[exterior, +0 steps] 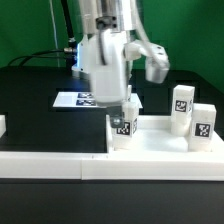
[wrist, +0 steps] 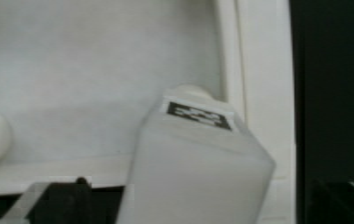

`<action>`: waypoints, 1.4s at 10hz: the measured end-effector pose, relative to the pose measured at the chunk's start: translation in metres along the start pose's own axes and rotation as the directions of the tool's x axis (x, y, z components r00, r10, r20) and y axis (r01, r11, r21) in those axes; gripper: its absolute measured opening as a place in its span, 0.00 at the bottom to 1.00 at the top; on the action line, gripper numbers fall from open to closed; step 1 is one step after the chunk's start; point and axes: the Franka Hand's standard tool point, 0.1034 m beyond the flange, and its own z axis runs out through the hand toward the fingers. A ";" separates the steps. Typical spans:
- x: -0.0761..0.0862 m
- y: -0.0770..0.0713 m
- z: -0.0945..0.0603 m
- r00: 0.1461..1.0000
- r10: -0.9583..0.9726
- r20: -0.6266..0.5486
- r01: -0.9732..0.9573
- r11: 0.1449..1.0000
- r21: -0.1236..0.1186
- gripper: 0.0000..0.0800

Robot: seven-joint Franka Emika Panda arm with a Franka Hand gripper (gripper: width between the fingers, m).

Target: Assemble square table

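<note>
White tagged leg point(wrist: 200, 150) stands upright on the square tabletop point(exterior: 150, 140) below the gripper point(exterior: 128, 100), apparently just seated; fingers are over half open, not holding it; whether they're still moving can't be told.

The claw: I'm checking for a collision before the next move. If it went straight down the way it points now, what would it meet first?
Most likely the tagged leg standing right under the claw, on the square tabletop. Depth between them is unclear.

Black table point(exterior: 30, 110): we list marker board point(exterior: 75, 99), square slab point(exterior: 150, 140), barrier wall point(exterior: 60, 166) along its edge.
</note>
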 end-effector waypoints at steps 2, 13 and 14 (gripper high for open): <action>-0.002 -0.002 0.001 0.978 -0.207 -0.005 0.207 0.978 0.011 0.80; -0.010 0.000 0.009 0.595 -0.803 -0.029 0.801 0.596 -0.051 0.59; -0.009 0.000 0.010 0.655 -0.755 -0.033 0.753 0.656 -0.050 0.36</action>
